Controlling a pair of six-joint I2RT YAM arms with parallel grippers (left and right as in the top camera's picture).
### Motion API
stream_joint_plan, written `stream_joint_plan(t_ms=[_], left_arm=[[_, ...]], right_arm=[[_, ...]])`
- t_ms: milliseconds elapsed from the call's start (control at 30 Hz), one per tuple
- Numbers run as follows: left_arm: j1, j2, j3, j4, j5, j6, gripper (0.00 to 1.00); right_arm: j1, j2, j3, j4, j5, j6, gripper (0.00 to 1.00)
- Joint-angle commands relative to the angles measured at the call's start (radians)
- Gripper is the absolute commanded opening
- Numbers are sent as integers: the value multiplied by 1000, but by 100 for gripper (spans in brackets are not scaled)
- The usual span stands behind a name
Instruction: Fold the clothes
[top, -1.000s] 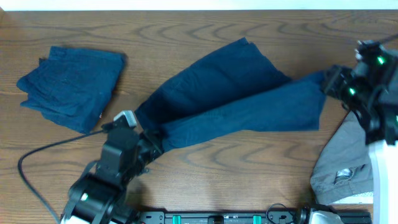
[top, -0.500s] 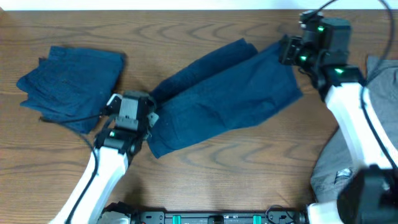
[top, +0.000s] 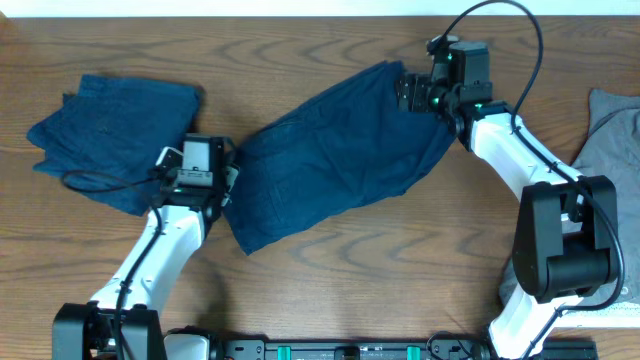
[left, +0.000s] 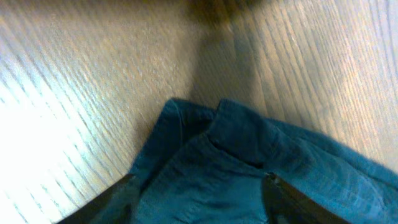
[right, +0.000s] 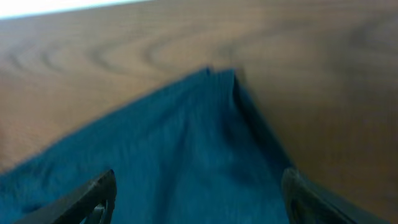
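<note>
- A robot lab bench, not a home: two white-and-black arms, the left arm (top: 150, 260) and the right arm (top: 520, 150), stand at the near edge of a wood-grain desk (top: 380, 270).
- A black rail (top: 350, 350) with green marks runs along that near edge.
- A black cable (top: 540, 45) loops near the far edge.
- Navy shorts (top: 340, 160) lie spread mid-desk, and a grey garment (top: 610, 130) lies at the right edge.

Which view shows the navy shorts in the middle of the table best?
The overhead view: the shorts show in full outline there, lying diagonally. The left wrist view shows only one corner with layered edges. The right wrist view shows another corner, close up and blurred.
</note>
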Motion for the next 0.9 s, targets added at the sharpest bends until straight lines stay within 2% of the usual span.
stream_joint_plan(t_ms=[0, 33, 133, 233, 300, 433, 567, 867], left_arm=[[40, -13, 3, -20, 127, 90, 75], [44, -13, 3, -38, 155, 108, 75], [45, -12, 3, -110, 185, 117, 77], [45, -12, 3, -169, 221, 118, 78], [45, -12, 3, -197, 244, 118, 78], [43, -12, 3, -217, 249, 138, 80], [43, -2, 3, -209, 249, 141, 88], [40, 131, 3, -183, 274, 167, 88]], right_arm=[[-9, -14, 18, -110, 30, -39, 77], [-13, -13, 18, -166, 50, -39, 75], [-21, -8, 18, -344, 136, -38, 57], [-26, -3, 13, -503, 244, -37, 50], [-29, 0, -4, -559, 296, -22, 52], [-33, 0, -48, -549, 315, -22, 61], [-32, -1, -51, -543, 313, -3, 62], [-33, -120, -35, -591, 314, 31, 66]])
